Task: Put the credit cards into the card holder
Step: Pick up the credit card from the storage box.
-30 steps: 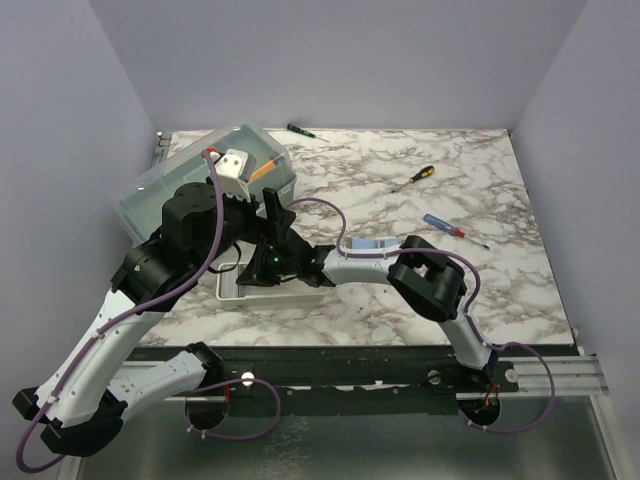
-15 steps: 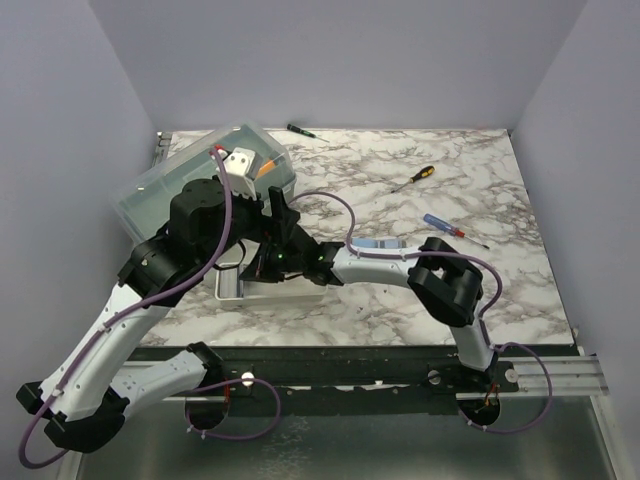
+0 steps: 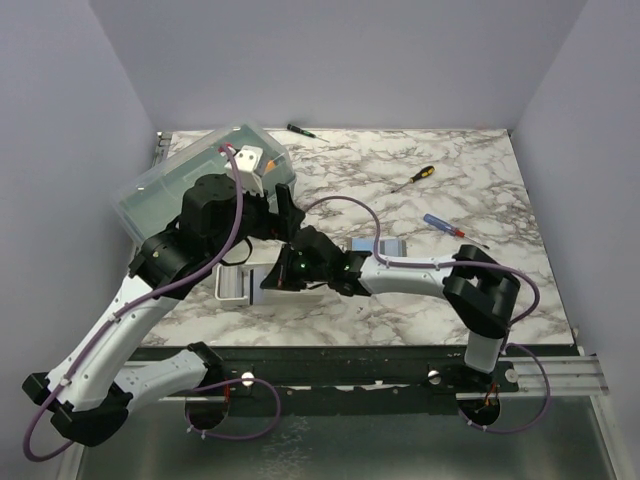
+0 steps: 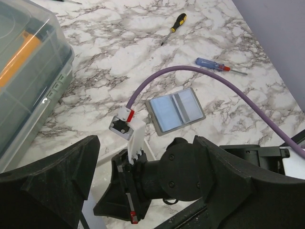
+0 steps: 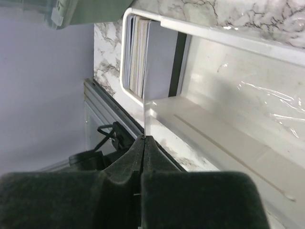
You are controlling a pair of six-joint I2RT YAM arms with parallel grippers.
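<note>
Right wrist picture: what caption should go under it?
Right jaws pinch one thin card edge-on, beside the stack of cards standing in the white tray.

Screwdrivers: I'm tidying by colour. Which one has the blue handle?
The blue screwdriver, lying nearest the open card holder; the yellow-handled screwdriver and green-handled screwdriver lie farther back.

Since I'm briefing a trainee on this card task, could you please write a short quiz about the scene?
1. True or false: the small grey folding card holder lies open on the marble table.
2. What does the right gripper pinch? A) a thin flat plastic card B) a screwdriver C) a purple cable
3. Fill in: the other cards stand on edge in the white oblong ____.
Key: 1 true; 2 A; 3 tray.
</note>
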